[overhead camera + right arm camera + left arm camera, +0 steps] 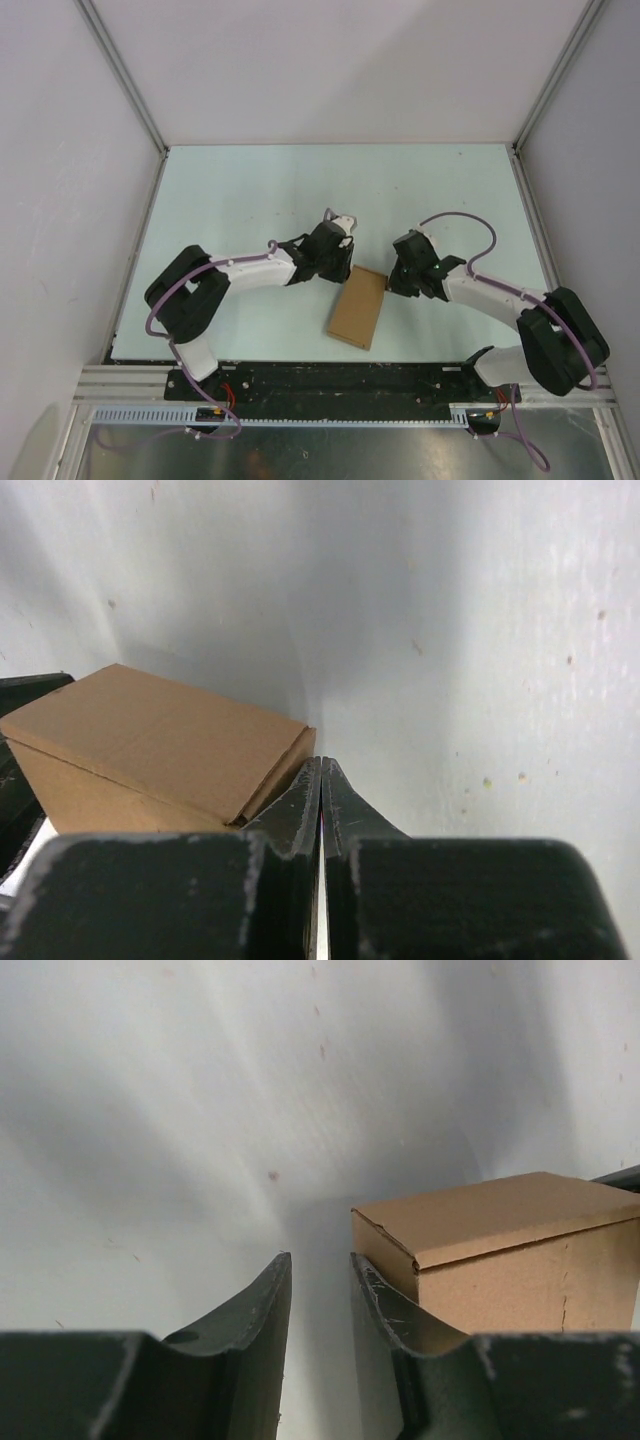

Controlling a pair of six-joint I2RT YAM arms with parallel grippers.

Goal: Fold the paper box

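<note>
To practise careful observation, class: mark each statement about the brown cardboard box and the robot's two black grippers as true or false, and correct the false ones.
1. The plain brown cardboard box lies on the pale table. True.
2. The box is a flat, unfolded sheet. False: it is a closed rectangular box.
3. The right gripper is shut, with nothing between its fingers. True.
4. The left gripper clamps the box. False: its jaws stand slightly apart with nothing between them, and the box sits beside them.

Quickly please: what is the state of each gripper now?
Left gripper: slightly open, holding nothing; the paper box is beside it.
Right gripper: shut, holding nothing.
</note>
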